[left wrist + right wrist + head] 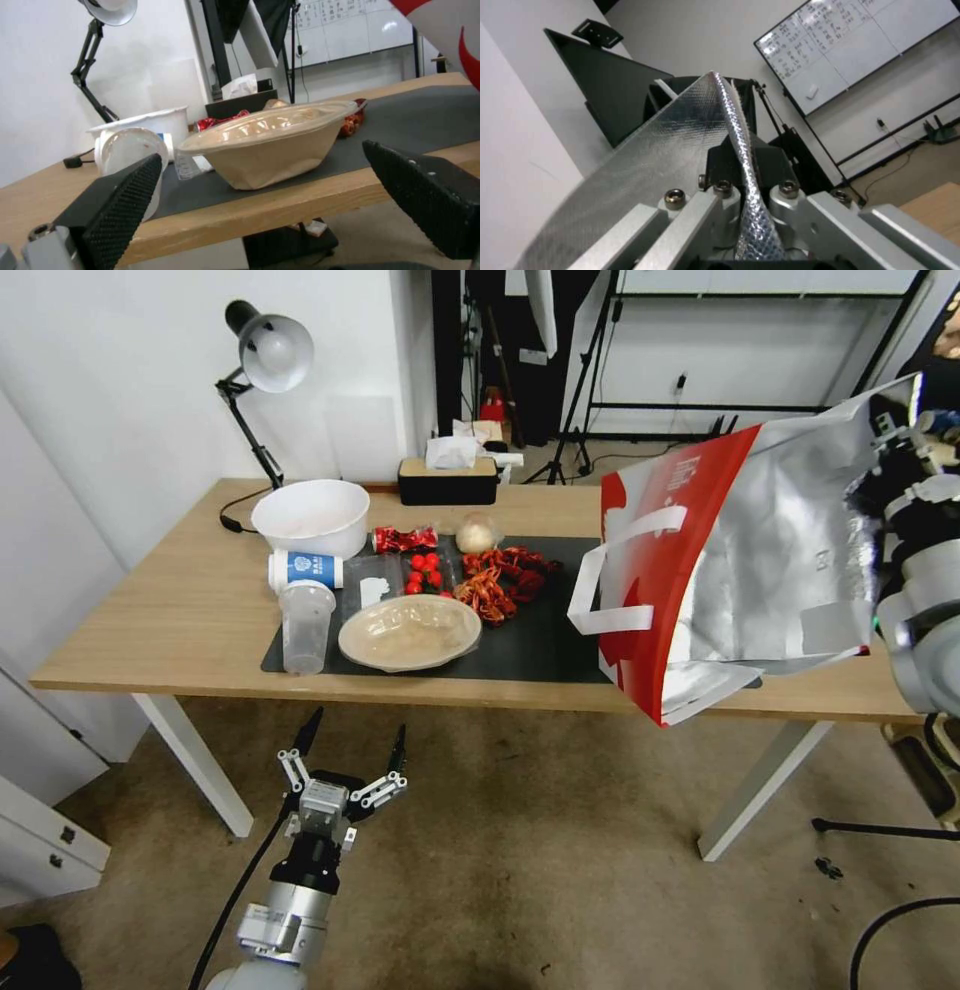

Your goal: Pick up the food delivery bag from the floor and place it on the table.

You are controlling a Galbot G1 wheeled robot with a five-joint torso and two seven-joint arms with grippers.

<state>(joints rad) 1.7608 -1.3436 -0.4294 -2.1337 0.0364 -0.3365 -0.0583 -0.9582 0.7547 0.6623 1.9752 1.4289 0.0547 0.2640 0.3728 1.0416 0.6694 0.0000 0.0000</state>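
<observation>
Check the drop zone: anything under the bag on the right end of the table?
Nothing visible does. The food delivery bag, pinched by the right gripper, hangs over the table at its right end; the crayfish and lidded bowl sit further left. The left gripper is open, below the table edge.

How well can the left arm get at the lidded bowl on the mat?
Probably yes. The left end effector is open, below the table edge, facing the bowl, which sits near the front with nothing between them; it must rise first.

Head view overlooks the table [160, 620]; left wrist view shares its edge [260, 213].
</observation>
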